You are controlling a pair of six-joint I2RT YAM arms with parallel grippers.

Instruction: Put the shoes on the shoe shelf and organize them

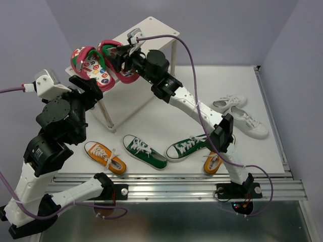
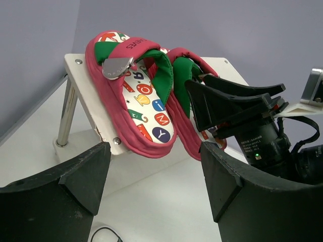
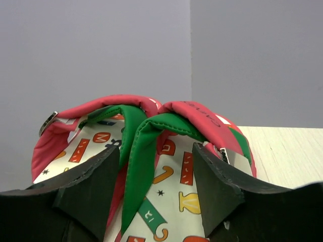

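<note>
The pink-red flip-flops lie side by side on the left end of the cream shoe shelf's (image 1: 151,27) top board, the left one (image 1: 90,68) beside the right one (image 1: 108,48). My right gripper (image 1: 120,58) is open, its jaws straddling the right flip-flop's footbed (image 3: 186,169) and green strap. My left gripper (image 1: 96,91) is open and empty in front of the shelf's left end, facing the flip-flops' (image 2: 146,101) heels. On the table lie two green sneakers (image 1: 145,150), two orange sneakers (image 1: 105,157) and two white sneakers (image 1: 248,122).
One orange sneaker (image 1: 213,161) lies partly under my right arm near the table's front edge. The second green sneaker (image 1: 187,146) lies beside it. The shelf's thin legs (image 2: 65,113) stand on the white table. Purple walls close in the back and sides.
</note>
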